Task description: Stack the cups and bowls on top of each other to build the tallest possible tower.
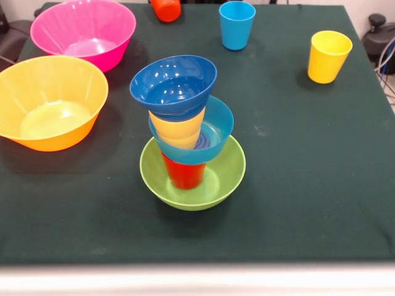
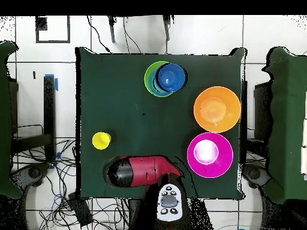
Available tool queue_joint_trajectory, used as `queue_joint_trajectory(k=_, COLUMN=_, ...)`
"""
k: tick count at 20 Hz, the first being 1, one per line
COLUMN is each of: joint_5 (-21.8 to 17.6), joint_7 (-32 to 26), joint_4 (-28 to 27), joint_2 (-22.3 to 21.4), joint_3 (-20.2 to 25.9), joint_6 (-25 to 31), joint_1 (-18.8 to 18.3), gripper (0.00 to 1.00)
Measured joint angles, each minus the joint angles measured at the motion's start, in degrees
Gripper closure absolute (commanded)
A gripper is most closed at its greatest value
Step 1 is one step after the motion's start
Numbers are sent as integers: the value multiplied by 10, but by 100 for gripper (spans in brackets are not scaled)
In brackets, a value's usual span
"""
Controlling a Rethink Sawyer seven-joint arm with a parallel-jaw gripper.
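Observation:
A tower stands at mid-table: a green bowl [image 1: 227, 174], a red cup [image 1: 184, 174] in it, a light blue bowl [image 1: 222, 121], a yellow cup [image 1: 176, 131], and a dark blue bowl [image 1: 173, 84] on top, leaning left. From above, the dark blue bowl [image 2: 170, 76] covers most of the green bowl [image 2: 148, 78]. Loose pieces are a pink bowl [image 1: 83, 31], a yellow-orange bowl [image 1: 49, 102], an orange cup [image 1: 166, 8], a light blue cup [image 1: 236, 24] and a second yellow cup [image 1: 328, 57]. The gripper shows in neither view.
The red arm [image 2: 147, 171] lies drawn back over the table edge by the robot's base and hides the orange and light blue cups from above. The pink bowl [image 2: 210, 154], the yellow-orange bowl [image 2: 217, 109] and the loose yellow cup [image 2: 101, 141] show there.

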Motion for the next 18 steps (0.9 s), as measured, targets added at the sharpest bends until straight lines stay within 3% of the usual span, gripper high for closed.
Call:
queue_joint_trajectory(k=9, joint_5=0, joint_7=0, joint_4=0, joint_2=26, joint_3=-16, joint_6=-70, joint_1=47, gripper=0)
queue_joint_trajectory(k=18, joint_5=1, joint_7=0, joint_4=0, joint_2=97, joint_3=-55, joint_6=-137, joint_1=90, gripper=0)
